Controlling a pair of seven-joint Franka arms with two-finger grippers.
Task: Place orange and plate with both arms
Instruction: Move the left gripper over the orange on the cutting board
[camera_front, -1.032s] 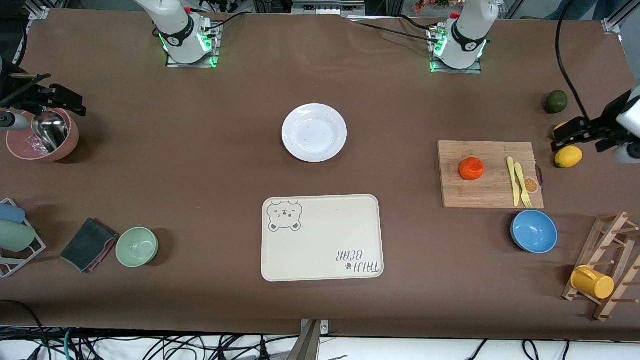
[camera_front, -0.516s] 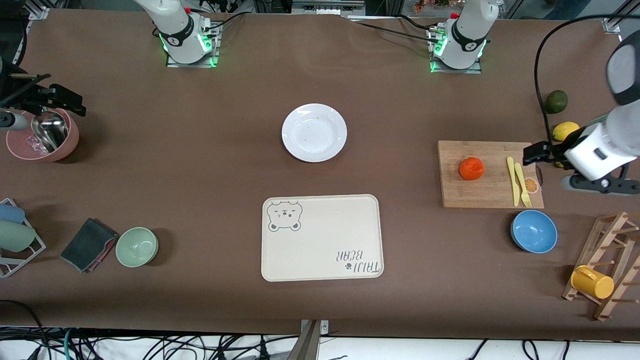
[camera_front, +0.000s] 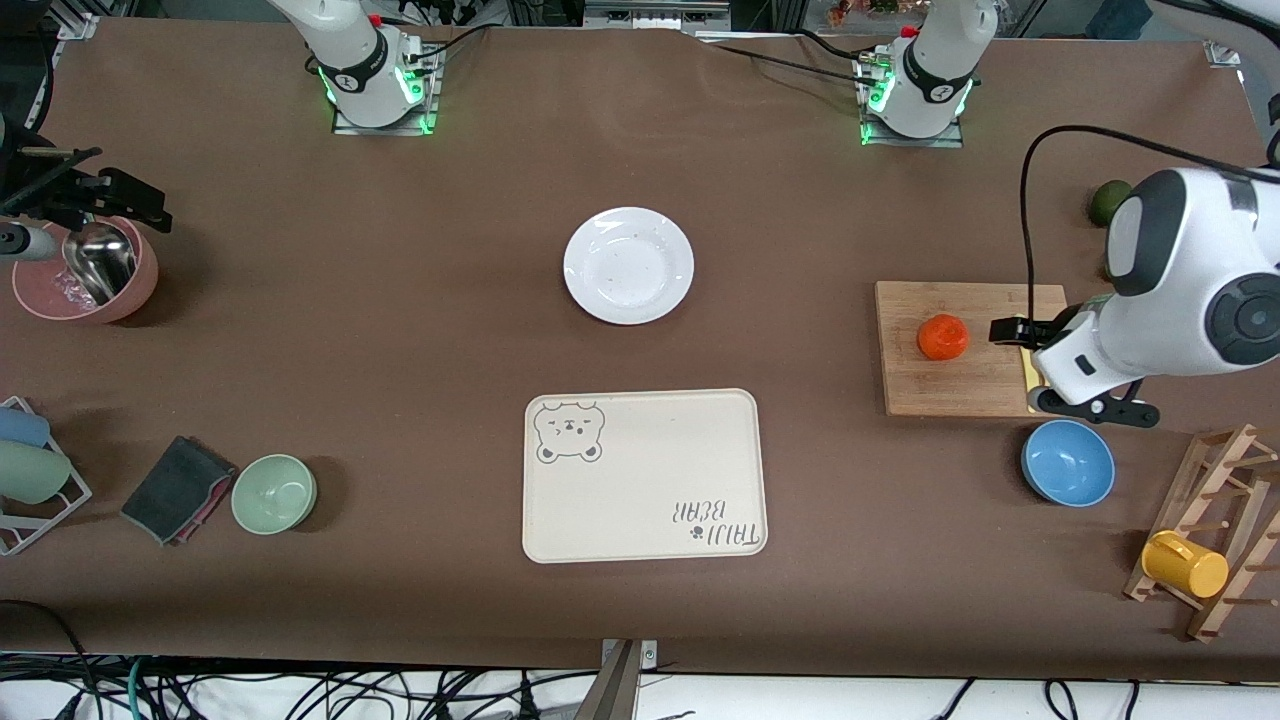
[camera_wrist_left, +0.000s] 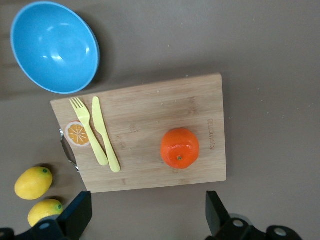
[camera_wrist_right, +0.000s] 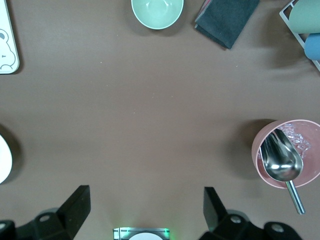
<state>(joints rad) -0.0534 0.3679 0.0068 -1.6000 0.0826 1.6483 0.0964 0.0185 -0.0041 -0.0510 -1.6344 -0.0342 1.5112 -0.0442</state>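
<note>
While nothing of the task is yet carried out, both items lie untouched and all of the work remains, as far as can be judged.

Item: the orange. Rests on the wooden cutting board, toward the left arm's end of the table, about midway between the robots' edge and the camera's edge. Not gripped. On the same board lie a yellow fork and yellow knife, apart from the fruit.

Item: the plate. Sits bare on the tabletop near the middle, closer to the robots' edge than the cream tray. Nothing on it.

Left gripper: over the cutting board beside the orange, fingers spread wide with nothing between them, camera looking straight down. The forearm reaches in from the left arm's end of the table, its wrist over the board's end. Judged to be lining up on the fruit; a descent and a closing of the fingers are still needed.

Right gripper: over the right arm's end of the table, near the pink bowl holding a metal scoop; fingers apart, empty. This arm waits.
</note>
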